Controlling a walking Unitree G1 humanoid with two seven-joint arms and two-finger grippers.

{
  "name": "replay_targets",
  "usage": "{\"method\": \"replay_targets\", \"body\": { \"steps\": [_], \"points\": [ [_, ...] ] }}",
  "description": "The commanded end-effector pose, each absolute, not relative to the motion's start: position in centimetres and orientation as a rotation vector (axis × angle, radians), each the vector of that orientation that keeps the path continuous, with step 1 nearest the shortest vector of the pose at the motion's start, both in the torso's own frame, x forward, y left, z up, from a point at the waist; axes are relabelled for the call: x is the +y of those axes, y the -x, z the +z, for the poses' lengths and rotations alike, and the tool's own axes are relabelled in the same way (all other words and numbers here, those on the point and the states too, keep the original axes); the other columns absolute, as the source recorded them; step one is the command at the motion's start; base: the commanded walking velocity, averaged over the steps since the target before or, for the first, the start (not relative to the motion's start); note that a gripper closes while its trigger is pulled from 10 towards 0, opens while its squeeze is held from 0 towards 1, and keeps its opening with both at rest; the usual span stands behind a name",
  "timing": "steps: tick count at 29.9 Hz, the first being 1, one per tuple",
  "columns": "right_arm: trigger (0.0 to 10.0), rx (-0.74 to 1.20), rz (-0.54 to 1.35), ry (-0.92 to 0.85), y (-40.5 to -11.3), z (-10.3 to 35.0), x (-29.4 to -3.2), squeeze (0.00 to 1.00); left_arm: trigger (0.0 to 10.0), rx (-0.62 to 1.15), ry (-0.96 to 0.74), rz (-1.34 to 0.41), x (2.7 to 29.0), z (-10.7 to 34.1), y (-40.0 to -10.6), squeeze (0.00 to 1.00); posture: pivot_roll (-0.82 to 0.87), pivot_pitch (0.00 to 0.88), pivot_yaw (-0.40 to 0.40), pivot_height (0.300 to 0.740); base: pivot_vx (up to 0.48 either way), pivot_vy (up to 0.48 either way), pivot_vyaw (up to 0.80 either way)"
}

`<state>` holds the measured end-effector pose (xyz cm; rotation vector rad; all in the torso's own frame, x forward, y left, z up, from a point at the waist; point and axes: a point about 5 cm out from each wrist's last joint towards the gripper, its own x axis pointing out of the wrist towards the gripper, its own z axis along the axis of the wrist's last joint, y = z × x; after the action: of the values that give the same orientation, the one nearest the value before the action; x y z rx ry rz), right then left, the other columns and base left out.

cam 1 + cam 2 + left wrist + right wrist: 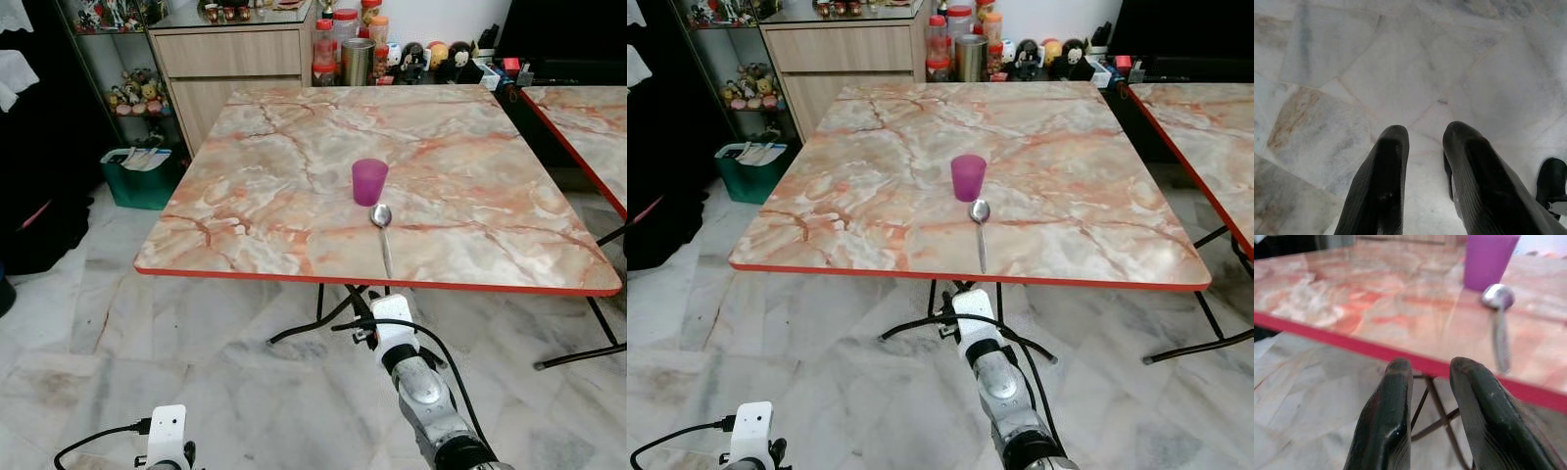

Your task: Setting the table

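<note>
Two things make up the setting so far, as the left eye view shows it: a purple cup [369,180] standing upright near the middle of the marble table [245,186], and a spoon [383,235] lying just at its 6 o'clock, bowl close to the cup's base and handle running toward the near red edge. Both look placed, so I judge that part done; no plate or other cutlery is on the top, so more may be left. The right gripper [364,311] is just off the near edge, at 6 o'clock from the spoon, well clear of it. The left gripper [167,452] sits low at 7 o'clock over the floor [118,323], idle.

Right eye view: the same layout, cup [968,176] and spoon [979,231] close together, and a second table [1205,127] at 3 o'clock. A cabinet [838,59] and jars [955,39] stand at 12 o'clock beyond the far edge.

Left wrist view: the left gripper [1425,142] points down at bare floor tiles, fingers parted and empty.

Right wrist view: the right gripper [1425,374] faces the table's red edge, fingers apart with nothing between them; the spoon [1498,318] and cup [1488,259] lie beyond, at about 1 o'clock from the fingertips.
</note>
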<state>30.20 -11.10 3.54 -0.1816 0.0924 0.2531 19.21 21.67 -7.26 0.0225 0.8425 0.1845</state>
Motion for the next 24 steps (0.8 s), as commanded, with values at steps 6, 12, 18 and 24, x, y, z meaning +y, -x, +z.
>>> {"method": "replay_targets", "body": {
  "steps": [6,12,18,24],
  "points": [
    [10.0,0.018,0.184,0.198,-32.2,6.0,-11.4,0.00,10.0,0.846,-0.013,0.196,21.8,-7.3,-19.1,0.00,-0.01,0.000,0.021,0.719,0.000,0.000,0.00],
    [10.0,0.000,0.204,0.224,-32.3,6.3,-11.1,0.00,10.0,0.860,-0.016,0.177,21.6,-7.5,-19.0,0.00,0.00,0.000,0.017,0.719,0.000,0.000,-0.48],
    [10.0,0.013,0.212,0.193,-32.2,6.1,-10.4,0.00,10.0,0.849,-0.010,0.195,21.8,-7.4,-18.9,0.00,0.01,0.000,0.017,0.719,0.249,0.000,0.00],
    [10.0,0.006,0.214,0.174,-32.3,6.3,-9.9,0.00,10.0,0.846,-0.008,0.202,22.0,-7.3,-18.9,0.00,0.01,0.000,0.022,0.719,0.255,0.000,0.00]
  ]
}}
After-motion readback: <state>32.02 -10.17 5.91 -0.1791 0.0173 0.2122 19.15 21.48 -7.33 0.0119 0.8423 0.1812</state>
